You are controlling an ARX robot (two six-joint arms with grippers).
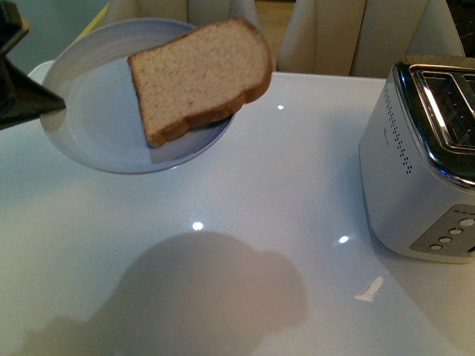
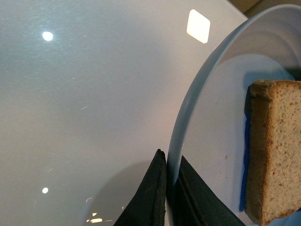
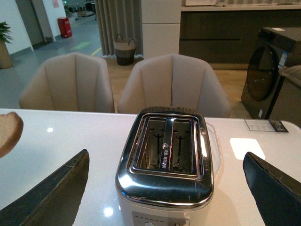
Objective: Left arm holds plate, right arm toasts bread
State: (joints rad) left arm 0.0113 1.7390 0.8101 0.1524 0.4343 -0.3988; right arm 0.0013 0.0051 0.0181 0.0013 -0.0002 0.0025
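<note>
My left gripper [image 1: 37, 100] is shut on the rim of the pale blue-grey plate [image 1: 96, 126] and holds it tilted above the white table at the far left. The bread [image 1: 200, 74] lies on the plate with its rounded top hanging over the rim toward the toaster. In the left wrist view the fingers [image 2: 153, 193] pinch the plate's rim [image 2: 188, 108], with the bread [image 2: 275, 150] beside them. My right gripper [image 3: 164, 188] is open and empty, with the silver two-slot toaster [image 3: 164, 155] beyond its jaws in the right wrist view. The bread's edge [image 3: 8, 132] shows there too.
The toaster [image 1: 419, 163] stands at the table's right side, slots empty and facing up. Beige chairs [image 3: 174, 84] stand behind the table's far edge. A small card [image 3: 265, 125] lies on the table beyond the toaster.
</note>
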